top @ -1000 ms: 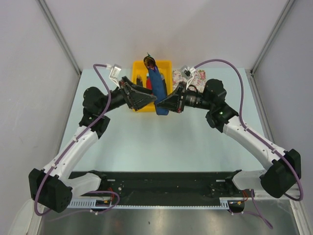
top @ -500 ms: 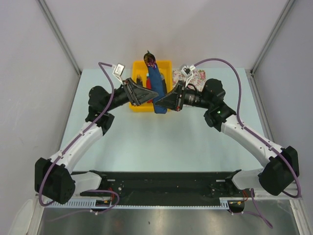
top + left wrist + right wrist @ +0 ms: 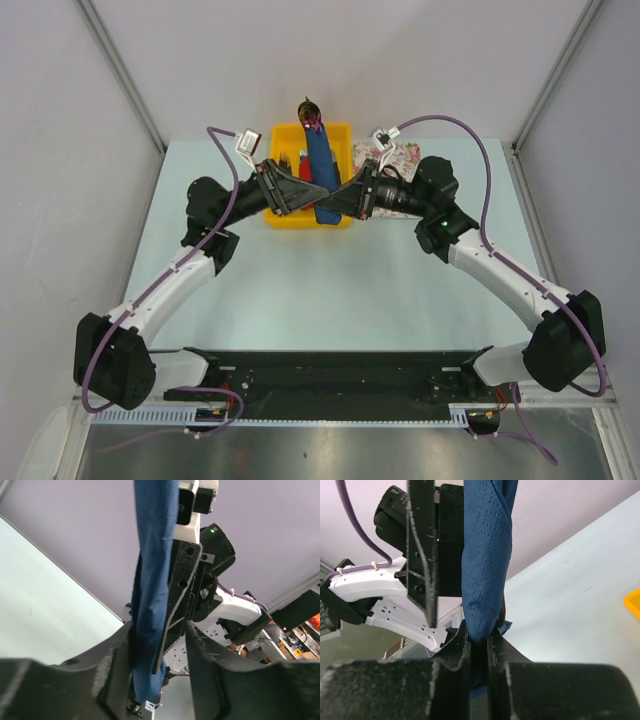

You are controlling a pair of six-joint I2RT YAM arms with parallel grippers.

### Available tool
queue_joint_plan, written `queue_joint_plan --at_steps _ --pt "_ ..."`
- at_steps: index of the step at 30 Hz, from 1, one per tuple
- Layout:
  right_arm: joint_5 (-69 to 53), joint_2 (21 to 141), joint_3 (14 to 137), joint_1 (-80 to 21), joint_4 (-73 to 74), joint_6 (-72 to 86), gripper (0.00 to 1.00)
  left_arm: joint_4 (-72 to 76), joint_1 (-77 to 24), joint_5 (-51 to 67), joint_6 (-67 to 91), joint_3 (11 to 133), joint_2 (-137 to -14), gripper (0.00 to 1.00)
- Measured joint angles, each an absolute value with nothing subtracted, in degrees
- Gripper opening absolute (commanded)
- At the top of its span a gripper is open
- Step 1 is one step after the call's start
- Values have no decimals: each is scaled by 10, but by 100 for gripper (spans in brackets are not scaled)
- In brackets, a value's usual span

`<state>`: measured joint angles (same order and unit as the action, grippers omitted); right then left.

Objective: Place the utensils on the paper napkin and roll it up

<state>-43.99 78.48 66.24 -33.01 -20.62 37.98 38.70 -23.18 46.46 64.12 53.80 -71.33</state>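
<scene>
Well along, by the look of it. Already wound into a tight tube: the dark navy-blue paper napkin (image 3: 322, 178), with dark reddish tips of the slim iridescent metal utensils (image 3: 309, 108) poking from its far end, so presumably wrapped inside. No flat napkin anywhere on the pale green counter (image 3: 330, 290).

Held up in the air over the far edge of the counter, above the yellow plastic bin (image 3: 343, 133), slanting from near to far. Pinched near its lower end by the right claw (image 3: 479, 640), pressed together on the embossed paper. Flanked by the left claw (image 3: 157, 655), spread to either side of the tube and of the right claw's black finger; near pad touching or almost touching the paper, no firm squeeze visible from that side.

Left to do, as a judgement: little beyond tidying the roll and setting it down, likely into the bin.

Inside the bin: glimpses of a red bundle (image 3: 303, 166) and something dark beside it, mostly hidden under the two arms; count impossible to tell. Just to the right of the bin, at the far edge: a white-and-pink floral rectangular mat (image 3: 406, 155), lying flat, partly covered by the right arm.
</scene>
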Motion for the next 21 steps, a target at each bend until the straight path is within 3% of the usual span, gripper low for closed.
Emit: queue_joint_plan --at_steps 3,8,11,13,14,16,17,19,20,21 --pt "-440 786 663 -328 -211 380 0 390 -232 460 645 538 -722 35" --pt "-441 788 663 -326 -213 383 0 403 -232 453 651 538 -733 3" --pt "-443 790 663 -325 -214 388 0 415 -232 455 650 538 -738 0" --pt "-444 790 663 -325 -213 387 7 422 -232 456 650 538 -741 0" --pt "-445 790 663 -324 -213 387 21 424 -232 457 650 537 -742 0" --pt "-445 790 663 -323 -209 382 40 424 -231 458 645 538 -744 0" --pt "-445 790 664 -321 -206 376 59 417 -230 457 640 538 -745 0" --pt "-449 790 667 -316 -195 359 78 374 -227 456 619 554 -751 0" --pt "-449 790 670 -313 -190 358 94 355 -226 456 605 563 -757 0" --pt "-449 790 674 -306 -179 349 100 325 -223 456 587 578 -764 0"
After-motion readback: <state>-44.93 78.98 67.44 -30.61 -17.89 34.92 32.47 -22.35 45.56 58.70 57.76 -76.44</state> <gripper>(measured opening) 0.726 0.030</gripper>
